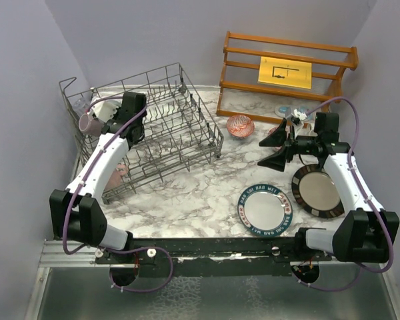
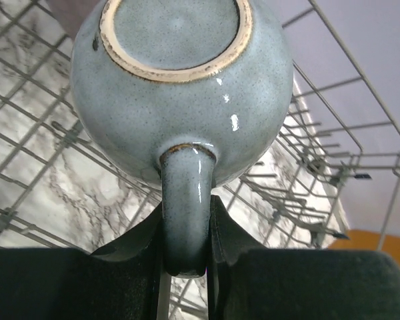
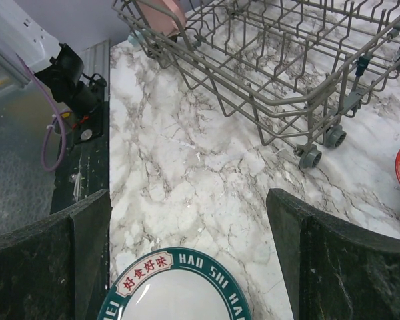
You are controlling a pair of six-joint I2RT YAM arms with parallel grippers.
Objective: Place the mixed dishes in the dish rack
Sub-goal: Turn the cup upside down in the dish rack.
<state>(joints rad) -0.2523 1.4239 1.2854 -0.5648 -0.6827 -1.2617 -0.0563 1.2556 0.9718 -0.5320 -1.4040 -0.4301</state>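
My left gripper point(image 2: 185, 253) is shut on the handle of a grey mug point(image 2: 180, 87), held bottom-up over the wire floor of the dish rack point(image 2: 47, 167). In the top view the left gripper point(image 1: 130, 119) is over the back left part of the rack point(image 1: 180, 137), next to a mauve mug point(image 1: 90, 124). A pink mug point(image 1: 117, 173) lies in the rack's near left corner. My right gripper point(image 1: 275, 151) is open and empty above the table. In the right wrist view it point(image 3: 190, 260) hangs just beyond the blue-rimmed lettered plate point(image 3: 177, 293).
The blue-rimmed plate point(image 1: 265, 209) and the dark-rimmed plate point(image 1: 318, 192) lie flat at the near right. A red-patterned bowl point(image 1: 240, 125) sits right of the rack. The wooden shelf point(image 1: 287, 70) stands at the back right, with small items point(image 1: 288, 112) in front of it.
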